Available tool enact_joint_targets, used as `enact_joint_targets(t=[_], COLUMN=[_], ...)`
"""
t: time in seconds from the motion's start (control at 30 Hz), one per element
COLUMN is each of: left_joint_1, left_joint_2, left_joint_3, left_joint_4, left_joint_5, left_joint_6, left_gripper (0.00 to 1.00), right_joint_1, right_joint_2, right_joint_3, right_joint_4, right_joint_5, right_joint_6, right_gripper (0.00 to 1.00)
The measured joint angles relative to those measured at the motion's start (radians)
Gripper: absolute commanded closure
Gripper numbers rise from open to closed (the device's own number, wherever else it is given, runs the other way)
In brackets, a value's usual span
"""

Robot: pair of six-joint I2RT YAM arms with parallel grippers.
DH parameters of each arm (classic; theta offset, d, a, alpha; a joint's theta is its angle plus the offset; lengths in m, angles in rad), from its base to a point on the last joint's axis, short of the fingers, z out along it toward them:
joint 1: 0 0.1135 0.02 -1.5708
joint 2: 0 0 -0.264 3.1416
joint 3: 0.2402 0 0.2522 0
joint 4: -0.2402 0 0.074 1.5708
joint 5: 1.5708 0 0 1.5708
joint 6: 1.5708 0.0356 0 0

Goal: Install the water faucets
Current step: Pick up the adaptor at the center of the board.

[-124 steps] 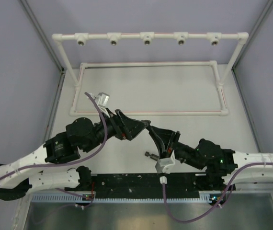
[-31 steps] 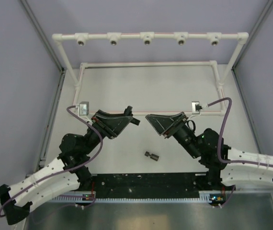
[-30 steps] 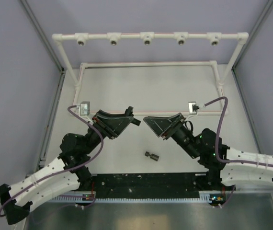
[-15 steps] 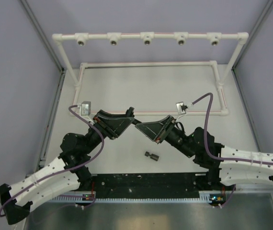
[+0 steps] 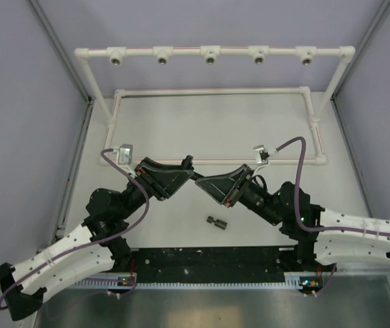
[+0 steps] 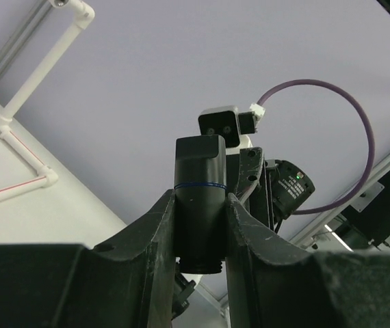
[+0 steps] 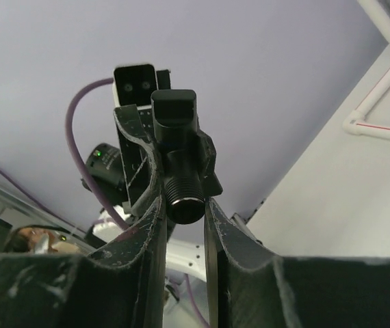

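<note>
Passing the held faucet [image 6: 198,171] from one arm to the other looks to be the step in hand, above the middle of the counter [image 5: 215,130]. The left pincer [image 6: 200,225] is clamped on the faucet's black body, and a threaded end faces the right arm. The right pincer [image 7: 183,205] has a finger on either side of that threaded stub, just beside it. Whether they already press on it I cannot tell.

To do this well, the right fingers should seat squarely and firmly before the left ones let go. The grip should also leave a thread free to enter a socket.

The second faucet [image 5: 216,221] lies on the counter at about 5 o'clock from the meeting pincers, apart from both. No bin or tray shows. The only receivers are the five sockets [image 5: 210,58] along the top rail of the white pipe frame [image 5: 212,91] at 12 o'clock, and none shows a faucet in it.
</note>
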Motion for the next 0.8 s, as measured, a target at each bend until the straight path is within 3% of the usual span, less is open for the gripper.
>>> enact_joint_targets(t=[0.17, 0.43, 0.8], left_joint_1=[-0.001, -0.001, 0.0], left_joint_2=[-0.031, -0.089, -0.075], left_joint_3=[0.029, 0.096, 0.129], left_joint_4=[-0.131, -0.276, -0.303], left_joint_5=[0.063, 0.216, 0.344], left_joint_6=[0.036, 0.126, 0.141], left_gripper=[0.56, 0.51, 0.5], right_joint_1=[-0.002, -0.079, -0.098], right_joint_2=[-0.058, -0.113, -0.101], right_joint_3=[0.016, 0.189, 0.231], right_joint_4=[-0.13, -0.412, -0.443], right_joint_5=[-0.06, -0.197, -0.301], right_joint_6=[-0.107, -0.222, -0.246], right_gripper=[1.0, 1.0, 1.0])
